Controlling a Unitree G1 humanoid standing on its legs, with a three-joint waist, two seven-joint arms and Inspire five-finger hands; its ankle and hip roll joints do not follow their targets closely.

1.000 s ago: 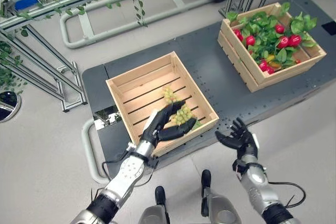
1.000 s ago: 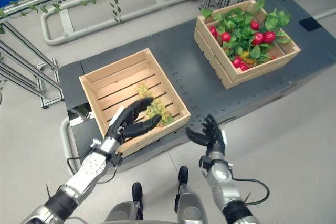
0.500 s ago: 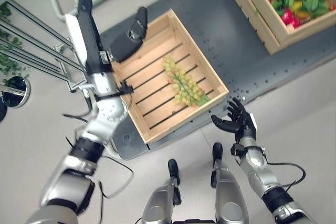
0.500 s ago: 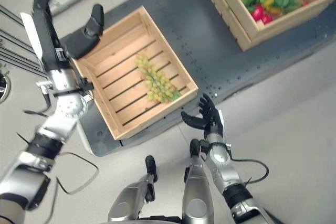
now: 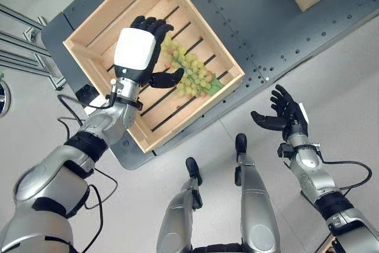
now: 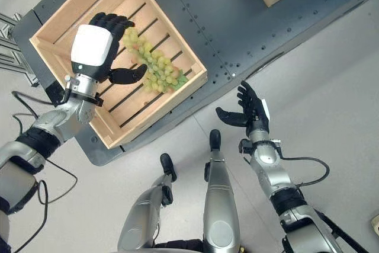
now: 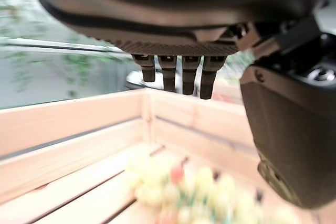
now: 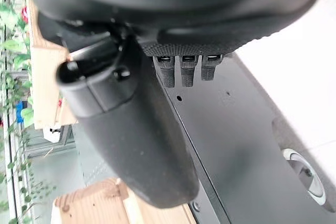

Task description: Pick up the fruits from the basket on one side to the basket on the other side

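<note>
Overhead, in the left eye view, the left hand (image 5: 137,56) hovers over the wooden crate (image 5: 92,25), fingers spread and holding nothing; the grape bunch (image 5: 188,75) lies on the slats just beside its thumb. Off the dark table (image 5: 266,34), the right hand (image 5: 288,117) hangs open and empty. From the left wrist view, the grapes lie below the straight fingers (image 7: 182,74), apart from them. From the right wrist view, its fingers (image 8: 187,71) are relaxed beside the table.

No legible text, label, number or sign appears on the wooden crate (image 5: 89,34), the grapes (image 5: 192,75), the desk (image 5: 249,22) or either hand.
</note>
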